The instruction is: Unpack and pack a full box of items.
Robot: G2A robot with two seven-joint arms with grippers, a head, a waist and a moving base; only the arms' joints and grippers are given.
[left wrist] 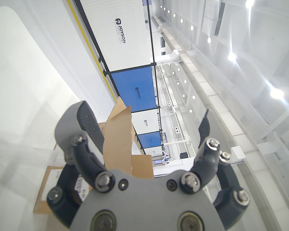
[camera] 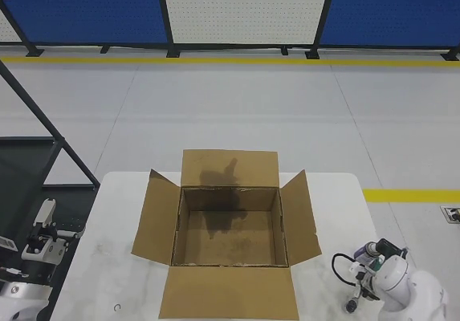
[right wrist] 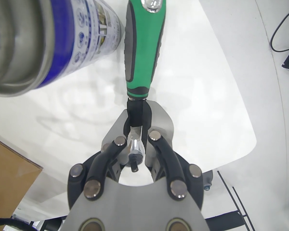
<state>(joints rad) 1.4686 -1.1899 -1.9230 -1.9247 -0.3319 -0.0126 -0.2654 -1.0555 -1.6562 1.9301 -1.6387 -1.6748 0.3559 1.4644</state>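
Left gripper (left wrist: 145, 117), grey metal fingers (left wrist: 63, 127) with black dimpled pads (left wrist: 90, 126), black curved links (left wrist: 86, 161), silver slotted screws (left wrist: 103, 180), right gripper (right wrist: 137, 124) alike (smooth round bolt heads (right wrist: 154, 135) instead), white rounded right arm (camera: 410, 293), looped black cable (camera: 338, 265)

In the right wrist view, the can (right wrist: 62, 25) runs off the frame's edge and its near end is blurred. The right gripper (right wrist: 137, 118) shows the wrench (right wrist: 144, 49) neck between its fingers. In the left wrist view, the left gripper (left wrist: 147, 118) covers much of the box (left wrist: 119, 133). From the top view, the bluish speck by the arm is the can.
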